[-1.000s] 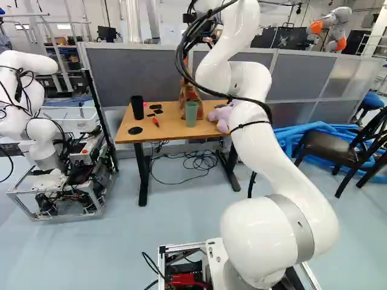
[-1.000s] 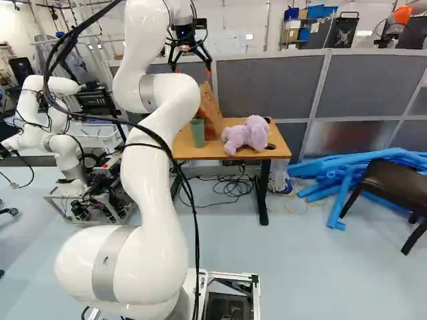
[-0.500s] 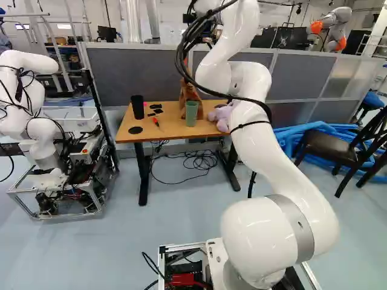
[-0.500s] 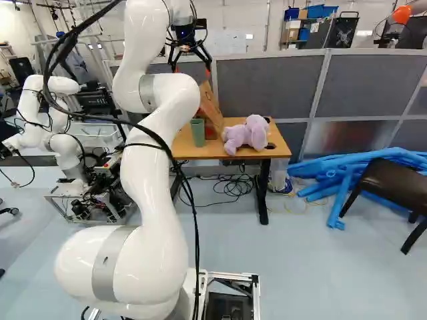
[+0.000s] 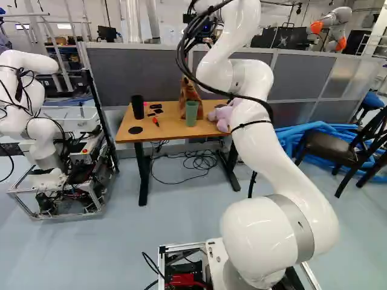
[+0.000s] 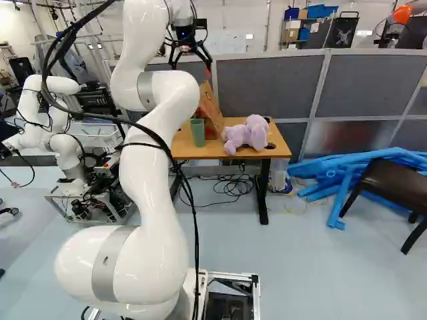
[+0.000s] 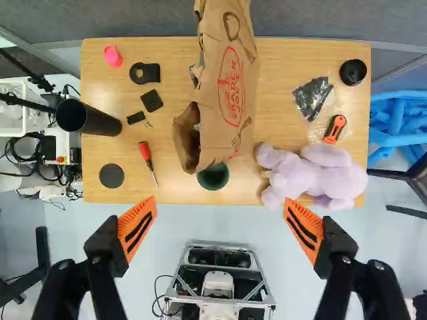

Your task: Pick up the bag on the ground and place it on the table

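Observation:
In the right base view my gripper (image 6: 191, 66) hangs above the table, over the brown paper bag (image 6: 211, 112). The wrist view shows the gripper (image 7: 220, 201) open, its orange pads wide apart with nothing gripped. Ahead of the fingers the bag (image 7: 230, 83), crumpled and with red print, is on the wooden table (image 7: 280, 50). The bag looks upright but tilted in the left base view. A green cup (image 5: 191, 113) stands close by it on the side toward my base. No finger is seen touching the bag.
A purple plush toy (image 6: 248, 133) lies on the table, with a black cup (image 7: 83, 119), a red screwdriver (image 7: 147, 159) and an orange-handled tool (image 7: 335, 128). Another robot (image 5: 39, 133) stands at the left. Chairs (image 5: 332, 148) and blue tubes (image 6: 353, 173) are at the right.
The arm and gripper have hardly moved, with the gripper at the same height above the table. The bag looks the same. The base has not moved.

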Tool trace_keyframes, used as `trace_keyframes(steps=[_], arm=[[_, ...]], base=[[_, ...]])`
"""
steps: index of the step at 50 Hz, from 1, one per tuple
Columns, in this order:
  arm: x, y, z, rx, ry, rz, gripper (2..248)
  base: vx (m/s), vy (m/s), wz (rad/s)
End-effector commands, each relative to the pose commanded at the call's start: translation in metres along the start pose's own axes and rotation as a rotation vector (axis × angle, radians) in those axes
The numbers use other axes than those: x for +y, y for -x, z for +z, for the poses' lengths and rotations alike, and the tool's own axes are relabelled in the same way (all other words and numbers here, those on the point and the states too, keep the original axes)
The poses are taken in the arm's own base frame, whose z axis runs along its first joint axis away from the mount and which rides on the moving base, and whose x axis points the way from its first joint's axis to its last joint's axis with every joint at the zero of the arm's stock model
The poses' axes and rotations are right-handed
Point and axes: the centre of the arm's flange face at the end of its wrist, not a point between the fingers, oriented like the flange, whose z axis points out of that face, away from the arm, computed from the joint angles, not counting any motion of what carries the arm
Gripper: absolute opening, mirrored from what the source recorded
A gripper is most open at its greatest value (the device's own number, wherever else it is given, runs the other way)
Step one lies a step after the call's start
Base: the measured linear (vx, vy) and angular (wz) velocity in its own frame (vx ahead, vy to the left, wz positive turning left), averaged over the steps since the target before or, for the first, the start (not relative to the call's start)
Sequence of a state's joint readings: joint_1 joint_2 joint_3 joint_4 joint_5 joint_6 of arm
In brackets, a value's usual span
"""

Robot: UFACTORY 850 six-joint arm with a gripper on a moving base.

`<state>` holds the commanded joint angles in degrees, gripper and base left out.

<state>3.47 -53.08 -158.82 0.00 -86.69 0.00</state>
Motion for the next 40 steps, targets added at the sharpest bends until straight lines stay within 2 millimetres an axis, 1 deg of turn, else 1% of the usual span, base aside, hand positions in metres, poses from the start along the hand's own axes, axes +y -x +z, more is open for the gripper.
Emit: trace_keyframes(steps=[21, 40], arm=[[0.002, -0.004, 0.008, 0.037, 0.001, 0.002, 247], [0.004, -0.005, 0.02, 0.085, 0.002, 0.005, 247]], base=[[0.0, 0.0, 0.0], [0.0, 0.0, 0.0]])
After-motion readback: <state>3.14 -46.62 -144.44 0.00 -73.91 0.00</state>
